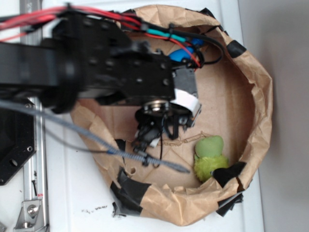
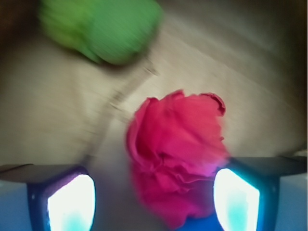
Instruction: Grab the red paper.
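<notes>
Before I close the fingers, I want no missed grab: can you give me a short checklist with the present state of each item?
1. Red paper between the fingers: ok.
2. Gripper open: ok.
3. Paper centred: not ok, it touches or overlaps the right-hand finger in the wrist view.
4. Green fuzzy toy clear of the grasp: ok.
5. Gripper height over the cardboard floor: cannot tell.
</notes>
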`<act>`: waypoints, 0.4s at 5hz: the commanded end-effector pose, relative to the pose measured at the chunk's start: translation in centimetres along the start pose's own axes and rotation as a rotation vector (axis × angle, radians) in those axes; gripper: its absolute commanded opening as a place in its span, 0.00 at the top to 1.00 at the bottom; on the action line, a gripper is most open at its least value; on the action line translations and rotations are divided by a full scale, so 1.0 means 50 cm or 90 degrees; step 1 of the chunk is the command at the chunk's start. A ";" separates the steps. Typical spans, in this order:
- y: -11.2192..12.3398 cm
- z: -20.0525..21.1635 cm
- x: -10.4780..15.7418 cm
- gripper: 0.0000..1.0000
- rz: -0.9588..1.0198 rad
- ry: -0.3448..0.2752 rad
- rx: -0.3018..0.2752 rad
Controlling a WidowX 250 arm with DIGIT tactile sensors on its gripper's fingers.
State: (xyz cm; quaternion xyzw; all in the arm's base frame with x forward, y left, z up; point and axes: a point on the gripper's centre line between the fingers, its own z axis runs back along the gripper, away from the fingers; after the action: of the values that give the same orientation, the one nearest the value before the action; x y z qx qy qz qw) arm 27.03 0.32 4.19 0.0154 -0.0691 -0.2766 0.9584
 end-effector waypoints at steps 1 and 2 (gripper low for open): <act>0.042 -0.035 0.070 0.00 0.005 0.004 0.003; 0.053 -0.033 0.069 1.00 0.039 0.015 0.009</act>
State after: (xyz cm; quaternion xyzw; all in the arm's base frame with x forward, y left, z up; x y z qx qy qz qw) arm 30.46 1.40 2.43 0.0158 -0.0385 -0.2416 0.9695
